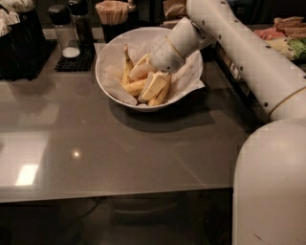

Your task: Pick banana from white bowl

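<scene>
The white bowl point(113, 87), lined with crumpled white paper, stands at the back middle of the grey table. Several bananas lie in it. A curved yellow banana point(127, 66) with a dark end leans along the bowl's left side. Straighter, more orange ones point(133, 88) lie lower in the middle. My gripper point(148, 79) reaches down into the bowl from the right. Its two pale fingers point(154, 86) are spread apart among the bananas, right of the curved one. I cannot tell whether they touch a banana.
Behind the bowl stand a salt shaker point(63, 29), a dark shaker point(80, 19) on a black mat, and a cup of wooden sticks point(114, 13). A rack of packets point(287, 38) is at the right. My own body point(270, 191) fills the lower right.
</scene>
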